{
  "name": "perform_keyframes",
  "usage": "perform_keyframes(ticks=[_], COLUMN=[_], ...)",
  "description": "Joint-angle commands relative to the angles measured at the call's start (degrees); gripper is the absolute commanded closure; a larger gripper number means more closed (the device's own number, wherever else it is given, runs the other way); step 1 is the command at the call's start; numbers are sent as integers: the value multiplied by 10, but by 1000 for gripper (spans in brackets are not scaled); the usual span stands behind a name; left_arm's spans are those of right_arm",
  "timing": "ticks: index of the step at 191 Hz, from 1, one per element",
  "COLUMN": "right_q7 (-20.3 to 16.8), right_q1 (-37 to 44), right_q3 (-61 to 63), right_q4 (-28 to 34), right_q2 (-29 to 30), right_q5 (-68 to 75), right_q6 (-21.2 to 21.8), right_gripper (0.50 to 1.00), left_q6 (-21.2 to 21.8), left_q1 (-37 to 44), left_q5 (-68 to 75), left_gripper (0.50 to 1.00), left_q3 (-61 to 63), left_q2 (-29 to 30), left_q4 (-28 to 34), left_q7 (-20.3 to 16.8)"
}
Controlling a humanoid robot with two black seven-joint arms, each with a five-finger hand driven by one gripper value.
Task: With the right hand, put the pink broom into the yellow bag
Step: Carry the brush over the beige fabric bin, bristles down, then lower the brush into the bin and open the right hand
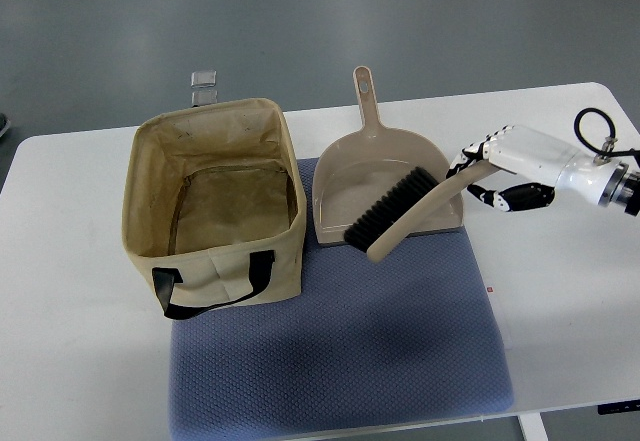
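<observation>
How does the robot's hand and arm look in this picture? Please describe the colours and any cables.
The right hand has a glossy white shell on its back and black finger segments with white parts. The wrist is white, ending in a dark metallic joint. A black cable loops above the wrist. The left arm is not visible.

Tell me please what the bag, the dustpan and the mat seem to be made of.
The bag looks like soft beige cloth, perhaps canvas: its walls crease and sag. The dustpan seems smooth moulded plastic in pinkish beige, with a faint sheen. The mat looks like blue-grey woven or knitted fabric, judging by its fine bumpy texture.
</observation>
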Motion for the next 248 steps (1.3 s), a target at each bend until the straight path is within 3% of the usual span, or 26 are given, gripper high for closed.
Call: perform_keyframes(ticks=[1, 42, 79, 141, 193, 206, 210, 211, 212, 213, 218, 219, 221, 226, 248], right_q7=[0, -8, -8, -22, -29, -29, -29, -28, -28, -29, -29, -28, -28, -28, -27], right_q1=[45, 151, 226, 255, 232, 231, 229, 229, 229, 228, 227, 226, 226, 226, 224], right_q3=[0, -1, -3, -7, -3, 0, 0, 0, 0, 1, 1, 1, 1, 1, 1], right_q4=[-5, -37, -71, -97, -97, -97, -97, -97, -97, -97, -97, -97, -97, -97, -97], right_q2=[-17, -5, 86, 235, 269, 270, 271, 271, 271, 271, 271, 271, 271, 271, 270], right_q5=[30, 29, 21, -22, -36, -35, -35, -34, -34, -34, -33, -32, -32, -30, -25], right_q6=[15, 70, 116, 122, 114, 114, 113, 113, 113, 113, 112, 111, 111, 105, 85], right_gripper=[1000, 1000, 1000, 1000, 1000, 885, 832, 798, 797, 761, 695, 663, 662, 587, 572], left_q6=[0, 0, 0, 0, 0, 0, 0, 0, 0, 0, 0, 0, 0, 0, 0], left_q1=[0, 0, 0, 0, 0, 0, 0, 0, 0, 0, 0, 0, 0, 0, 0], left_q5=[0, 0, 0, -1, -1, 0, -1, 0, 0, 0, 0, -1, -1, -1, 0], left_gripper=[500, 500, 500, 500, 500, 500, 500, 500, 500, 500, 500, 500, 500, 500, 500], left_q3=[0, 0, 0, 0, 0, 0, 0, 0, 0, 0, 0, 0, 0, 0, 0], left_q2=[0, 0, 0, 0, 0, 0, 0, 0, 0, 0, 0, 0, 0, 0, 0], left_q4=[0, 0, 0, 0, 0, 0, 0, 0, 0, 0, 0, 0, 0, 0, 0], left_q7=[0, 0, 0, 0, 0, 0, 0, 0, 0, 0, 0, 0, 0, 0, 0])
